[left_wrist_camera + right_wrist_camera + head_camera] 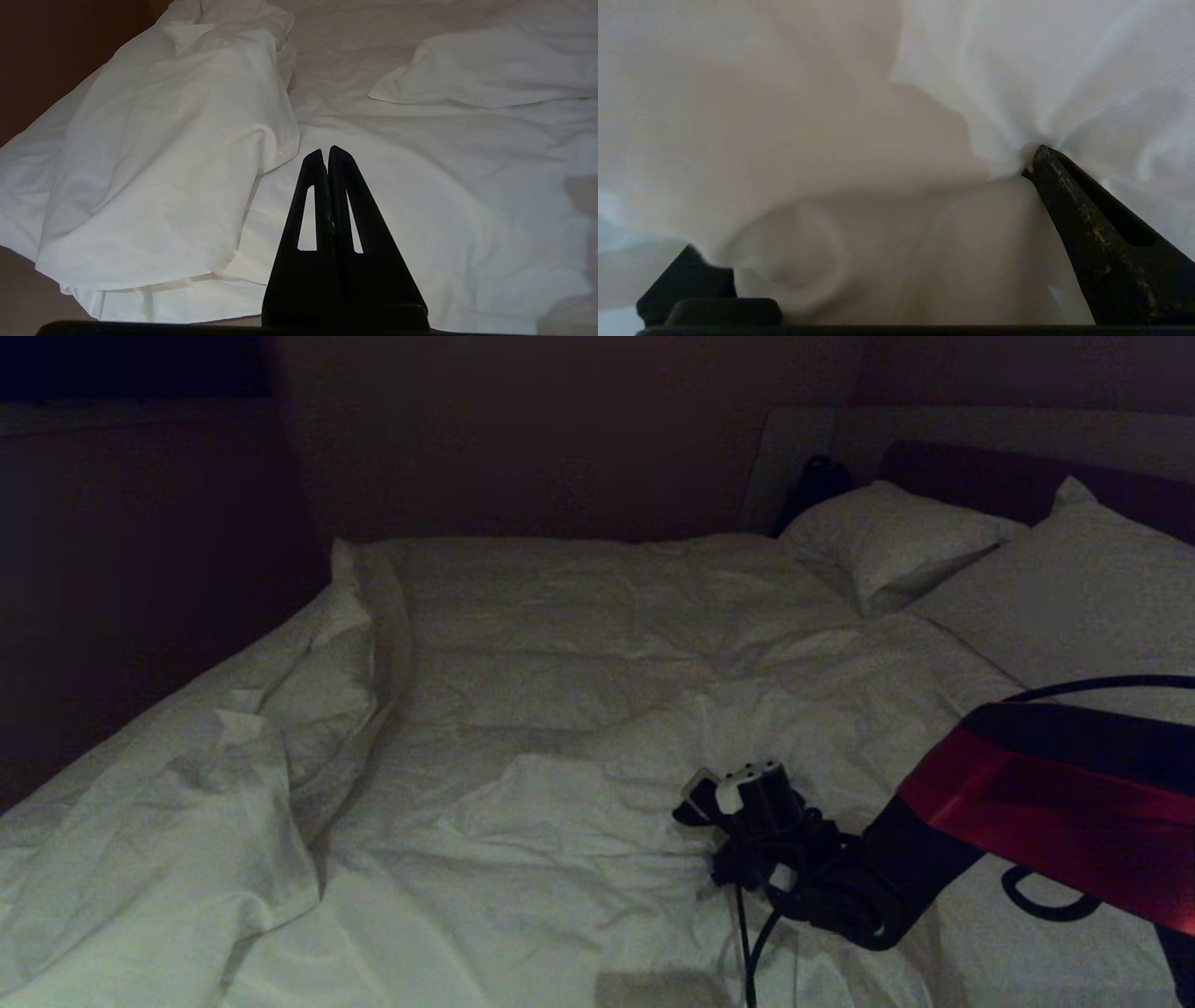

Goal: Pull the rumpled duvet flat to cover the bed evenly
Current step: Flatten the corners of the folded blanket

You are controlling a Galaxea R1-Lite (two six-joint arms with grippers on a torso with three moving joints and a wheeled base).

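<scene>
The white, creased duvet [560, 644] lies over the bed, whose dark headboard [980, 476] shows at the back right. Along the duvet's left side a long fold [308, 681] is turned back on itself, and it shows large in the left wrist view [163, 154]. My right gripper [695, 807] is pressed down into the duvet near the front middle. It is open [864, 200]: one finger [1087, 224] digs into the cloth [1064, 70], and a bulge of cloth covers most of the other finger. My left gripper [325, 151] is shut on nothing, above the near edge.
Two white pillows [896, 537] [1074, 588] lean at the headboard. A dark object [817, 481] sits behind the left pillow. A dark wall or cabinet [140, 569] runs along the bed's left side. A black cable [747, 943] hangs from my right arm.
</scene>
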